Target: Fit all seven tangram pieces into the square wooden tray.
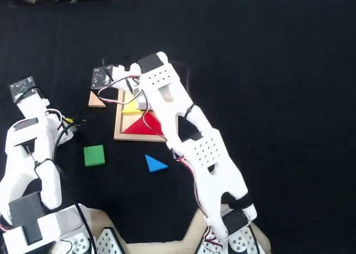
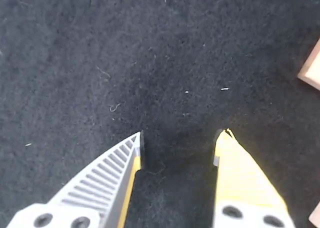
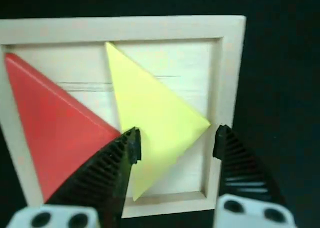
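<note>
Currently the yellow triangle (image 3: 150, 118) is seen in the tray (image 3: 125, 28), framed between the spread fingers of the right gripper (image 3: 177, 138), long edge toward the red triangle (image 3: 55, 133). The left gripper (image 2: 180, 138) is likewise held parted, over bare cloth (image 2: 150, 48). The green square (image 1: 94, 155) and blue triangle (image 1: 154, 164) are seen outside. In the high view the tray is half hidden under the right arm (image 1: 189, 137).

Overhead and close right wrist views share tray (image 1: 118, 129) (image 3: 125, 28)

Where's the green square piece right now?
In the high view the green square lies on the black cloth outside the wooden tray, left of the blue triangle, beside the left arm.
</note>
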